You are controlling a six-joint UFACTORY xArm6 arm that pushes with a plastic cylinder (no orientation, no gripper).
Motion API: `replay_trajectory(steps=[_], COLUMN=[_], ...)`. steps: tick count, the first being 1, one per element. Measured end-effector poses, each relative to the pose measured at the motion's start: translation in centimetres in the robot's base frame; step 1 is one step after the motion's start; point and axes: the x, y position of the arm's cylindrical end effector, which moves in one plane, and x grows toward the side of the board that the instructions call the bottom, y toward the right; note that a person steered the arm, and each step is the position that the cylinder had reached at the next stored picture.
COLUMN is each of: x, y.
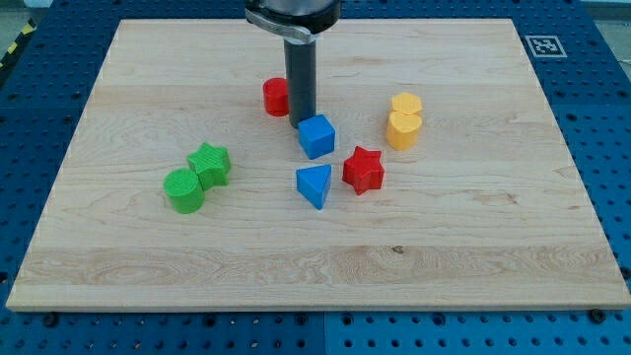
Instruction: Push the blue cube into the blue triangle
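Observation:
The blue cube point(316, 136) sits near the middle of the wooden board point(315, 256). The blue triangle point(315, 184) lies just below it in the view, with a small gap between them. My tip point(302, 122) rests on the board at the cube's upper left corner, touching or nearly touching it. The dark rod rises from there to the view's top.
A red cylinder point(276, 97) stands just left of the rod. A red star point(363, 169) lies right of the blue triangle. Two yellow blocks point(403, 121) sit at the right. A green star point(210, 163) and green cylinder point(184, 190) sit at the left.

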Motion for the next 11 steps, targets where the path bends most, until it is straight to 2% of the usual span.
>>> replay_trajectory(steps=[2, 4, 8, 10, 11], x=[1.5, 4.9, 8.6, 12.1, 12.0], y=[3.3, 5.6, 2.4, 3.8, 5.7])
